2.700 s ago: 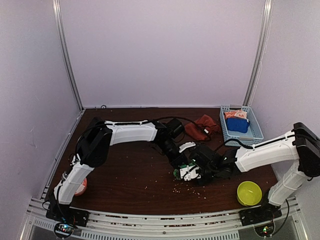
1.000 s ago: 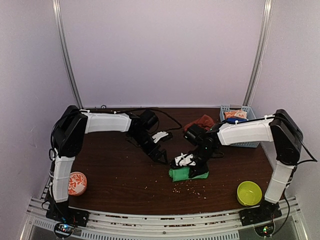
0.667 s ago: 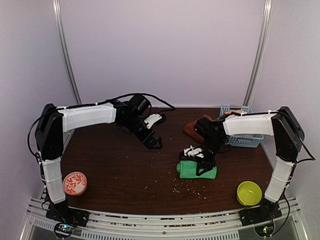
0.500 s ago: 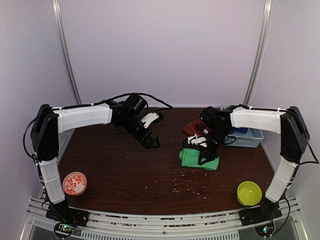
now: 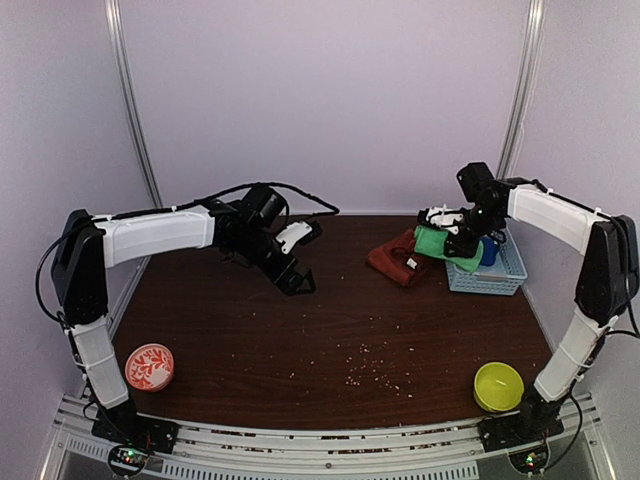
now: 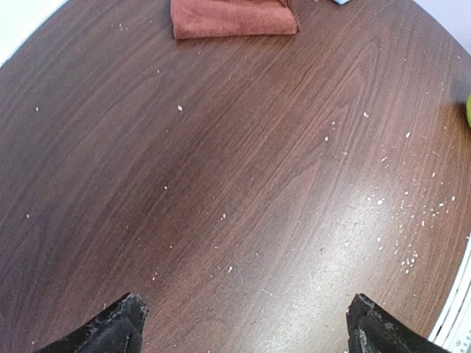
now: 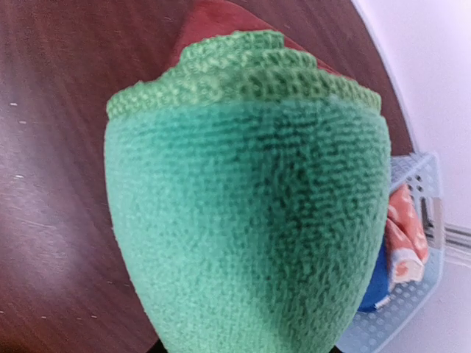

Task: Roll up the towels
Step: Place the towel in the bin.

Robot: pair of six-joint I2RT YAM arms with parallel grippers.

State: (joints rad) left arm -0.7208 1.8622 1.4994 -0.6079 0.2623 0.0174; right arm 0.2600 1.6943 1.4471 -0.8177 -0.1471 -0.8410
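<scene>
Recorder: Grip, right side?

Arm: My right gripper point(image 5: 452, 232) is clamped on the rolled bright green terry towel point(image 5: 447, 247). From my wrist the roll fills the view, with its spiral end uppermost.

Recorder: Position of the roll?

Arm: Lifted off the dark brown wooden table point(image 5: 300, 340), at the left wall of the pale blue plastic basket point(image 5: 503, 278). It is just beside the rust-red terry towel point(image 5: 393, 258), which lies on the table in a flat fold, not rolled.

Recorder: Left side?

Arm: My left gripper point(image 5: 297, 284) hangs over mid-table, jaws spread wide and empty. Both black fingers point(image 6: 118, 327) frame bare wood scattered with pale crumbs point(image 6: 401, 250). It is well apart from both towels.

Recorder: Near edge?

Arm: Round yellow-green bowl point(image 5: 498, 386) toward my right base; round orange-and-white patterned bowl point(image 5: 149, 367) toward my left.
</scene>
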